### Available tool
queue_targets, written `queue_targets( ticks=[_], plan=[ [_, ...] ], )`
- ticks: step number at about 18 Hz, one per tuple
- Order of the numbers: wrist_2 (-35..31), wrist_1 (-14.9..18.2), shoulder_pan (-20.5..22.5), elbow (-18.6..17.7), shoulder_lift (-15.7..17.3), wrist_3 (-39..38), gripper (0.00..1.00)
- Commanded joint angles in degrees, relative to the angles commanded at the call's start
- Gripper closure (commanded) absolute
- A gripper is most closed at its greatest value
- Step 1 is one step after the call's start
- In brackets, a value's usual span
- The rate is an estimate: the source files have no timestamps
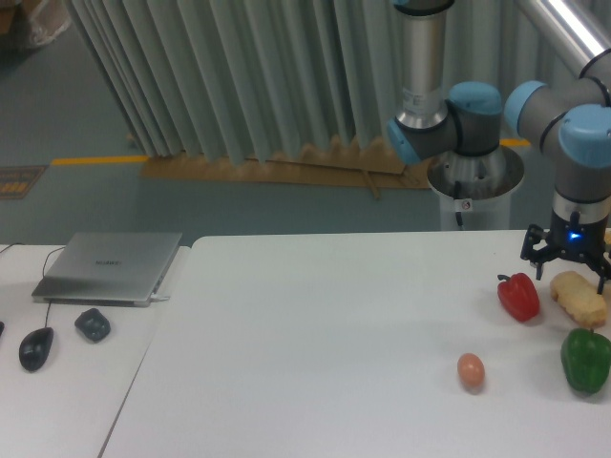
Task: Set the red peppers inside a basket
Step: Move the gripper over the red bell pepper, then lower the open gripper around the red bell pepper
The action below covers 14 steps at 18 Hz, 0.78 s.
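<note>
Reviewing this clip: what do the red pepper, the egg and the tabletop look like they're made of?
The red pepper looks like smooth glossy plastic or waxy skin, given a faint sheen; real or imitation cannot be told. The egg is matte brown with no highlights, shell-like or painted. The table looks like a flat white laminate, uniform with soft reflections.
</note>
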State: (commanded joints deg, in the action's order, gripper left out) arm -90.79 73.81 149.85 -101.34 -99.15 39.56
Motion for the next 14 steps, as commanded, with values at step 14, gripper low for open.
queue_targets(
  ticks=[14],
  plan=[
    [1.33, 4.5, -4.92, -1.67, 0.18, -14.16, 0.0]
  ],
)
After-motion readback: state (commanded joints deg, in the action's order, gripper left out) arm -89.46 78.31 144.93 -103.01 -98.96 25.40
